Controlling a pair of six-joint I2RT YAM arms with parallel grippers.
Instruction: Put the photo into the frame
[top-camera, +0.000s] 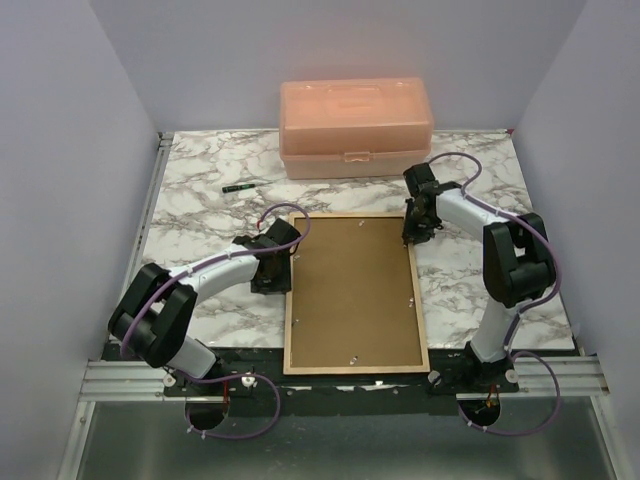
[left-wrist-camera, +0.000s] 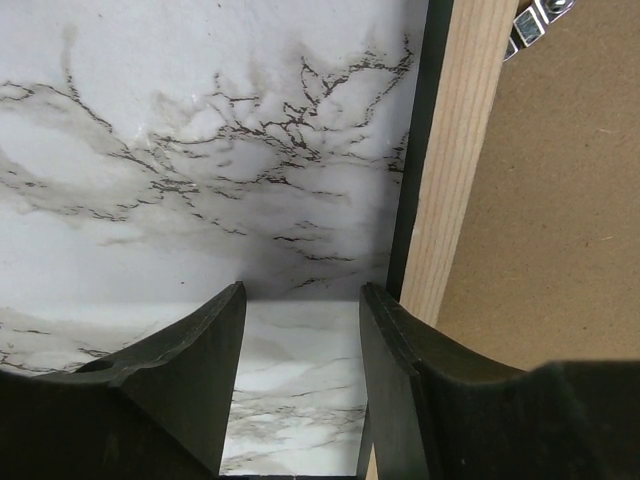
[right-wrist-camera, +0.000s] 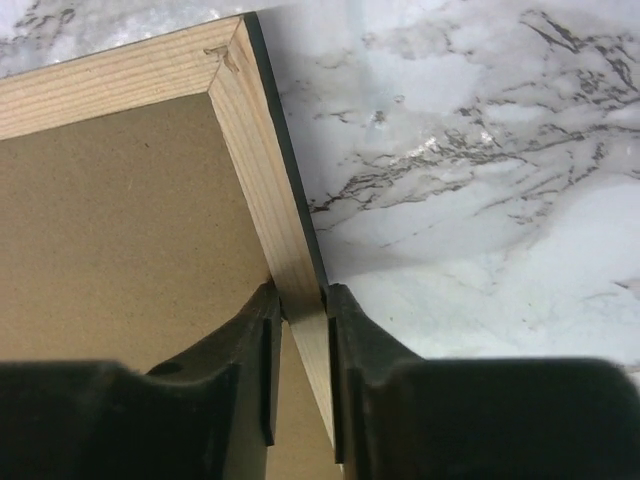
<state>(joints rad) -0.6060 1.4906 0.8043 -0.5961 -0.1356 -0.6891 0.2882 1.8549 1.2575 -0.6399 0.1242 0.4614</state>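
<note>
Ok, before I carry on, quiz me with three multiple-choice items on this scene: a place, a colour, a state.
1. Where does the peach box stand? A) between the arms B) at the table's far edge C) left of the left arm
2. What colour is the frame's upward face? A) white B) red C) light wood
3. How is the right gripper? A) shut on the frame's rail B) open above the table C) holding a pen
Key: 1 B, it sits beyond the frame by the back wall. 2 C, pale wooden rails surround the brown backing panel. 3 A, it pinches the rail near the far right corner.
</note>
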